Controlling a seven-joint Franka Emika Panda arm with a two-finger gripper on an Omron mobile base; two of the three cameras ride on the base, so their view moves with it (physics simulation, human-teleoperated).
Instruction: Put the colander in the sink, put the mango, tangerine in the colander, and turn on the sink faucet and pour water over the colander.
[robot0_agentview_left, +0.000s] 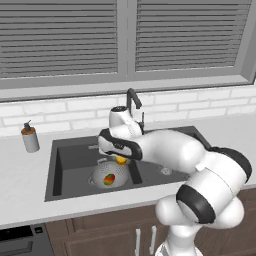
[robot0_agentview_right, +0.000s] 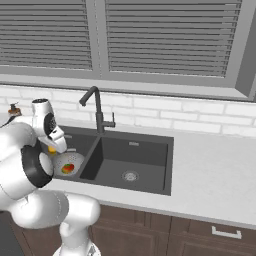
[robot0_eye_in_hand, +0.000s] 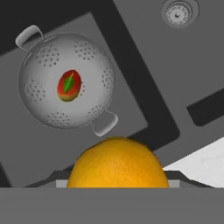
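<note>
Pale grey desk (robot0_agentview_left: 20, 175) is seen under a shuttered window (robot0_agentview_left: 65, 40), with a white brick wall (robot0_agentview_left: 200, 107) between them. A grey soap dispenser (robot0_agentview_left: 30, 137) stands well to the left of the tool (robot0_agentview_left: 121, 159). Set into the desk is the dark double-basin sink (robot0_agentview_left: 75, 155); in its left basin, below the tool, the colander (robot0_eye_in_hand: 65, 81) sits upright with its two loop handles on opposite sides. The mango (robot0_eye_in_hand: 69, 85) lies in the colander's middle; in the hand view its long axis is tilted slightly from the vertical. The tangerine (robot0_eye_in_hand: 117, 162) is pinched in the tool, held above the sink near the colander's rim. Behind the tool rises the black sink faucet (robot0_agentview_right: 96, 111), its spout bent forward over the divider between the basins. A round silver drain (robot0_agentview_right: 130, 175) is seen in the right basin.
</note>
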